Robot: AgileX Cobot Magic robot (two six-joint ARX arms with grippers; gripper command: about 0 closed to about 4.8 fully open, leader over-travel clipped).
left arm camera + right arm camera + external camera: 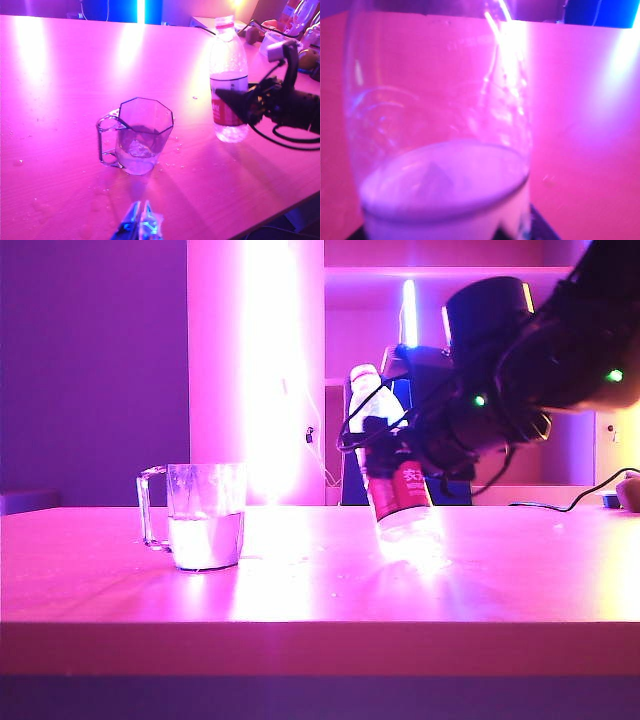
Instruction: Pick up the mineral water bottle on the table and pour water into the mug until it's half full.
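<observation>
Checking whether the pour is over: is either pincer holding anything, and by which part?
The right pincer is around the mineral water bottle at its labelled middle; whether it grips cannot be told. The left pincer, near the mug, holds nothing.

The right arm (pixel 520 360) is seen as bulky, black and rounded, dotted with small green lights (pixel 480 400); thin black cables (pixel 280 140) are looped beside its wrist. Of the left gripper (pixel 139 226), only dark, shiny fingers (pixel 131 225) are shown.

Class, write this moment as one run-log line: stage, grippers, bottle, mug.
stage: bottle set back on table | right gripper: around mineral water bottle | left gripper: shut, idle | mug: about half full
</observation>
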